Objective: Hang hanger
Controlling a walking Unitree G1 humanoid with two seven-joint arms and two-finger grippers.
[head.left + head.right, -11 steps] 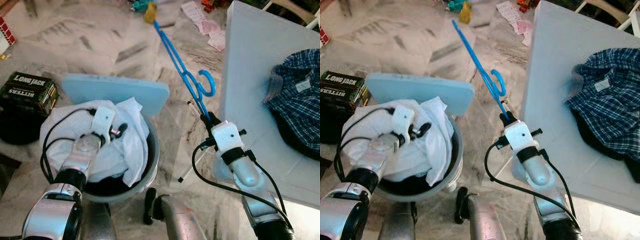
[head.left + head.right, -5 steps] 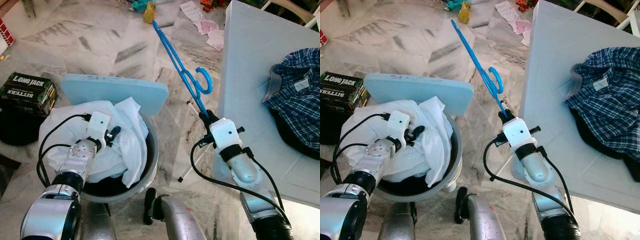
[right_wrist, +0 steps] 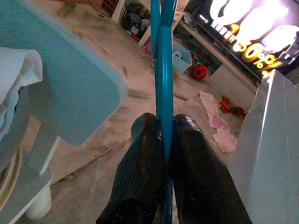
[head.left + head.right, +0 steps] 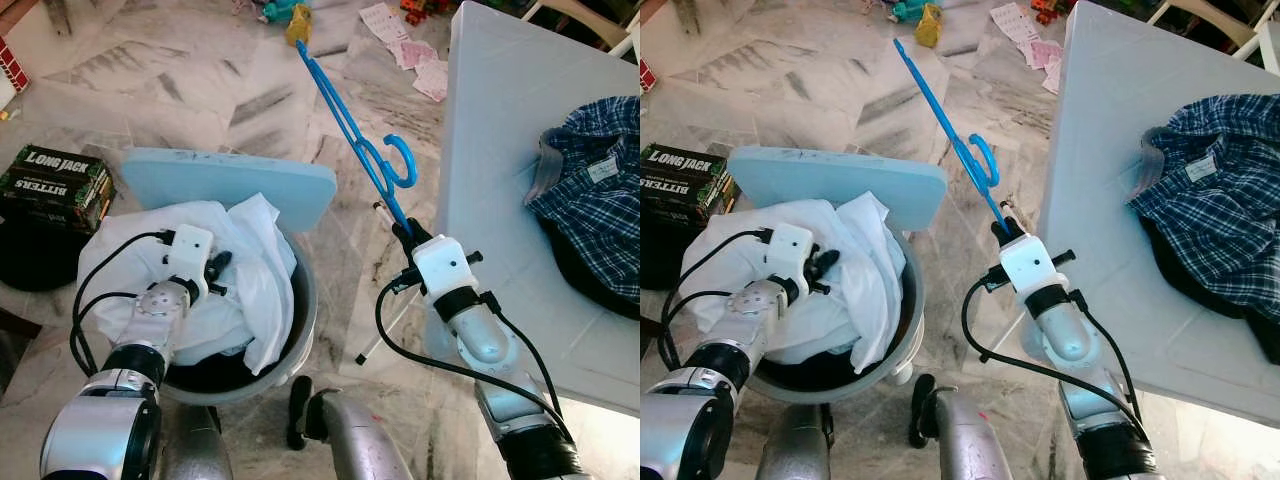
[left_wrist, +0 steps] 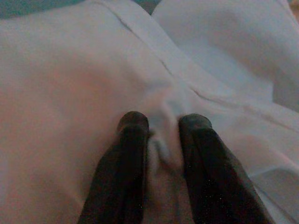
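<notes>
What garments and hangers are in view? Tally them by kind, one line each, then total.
Blue hanger, clamped in the right gripper: 1
White garment in the basket, pinched by the left gripper: 1
Plaid shirt on the white table: 1
Total: 3

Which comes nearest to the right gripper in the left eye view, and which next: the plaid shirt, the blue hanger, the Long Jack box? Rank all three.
1. Blue hanger: clamped in the right gripper, angling up and away from it.
2. Plaid shirt: on the white table, to the gripper's right.
3. Long Jack box: on the floor, far left, beyond the laundry basket.
</notes>
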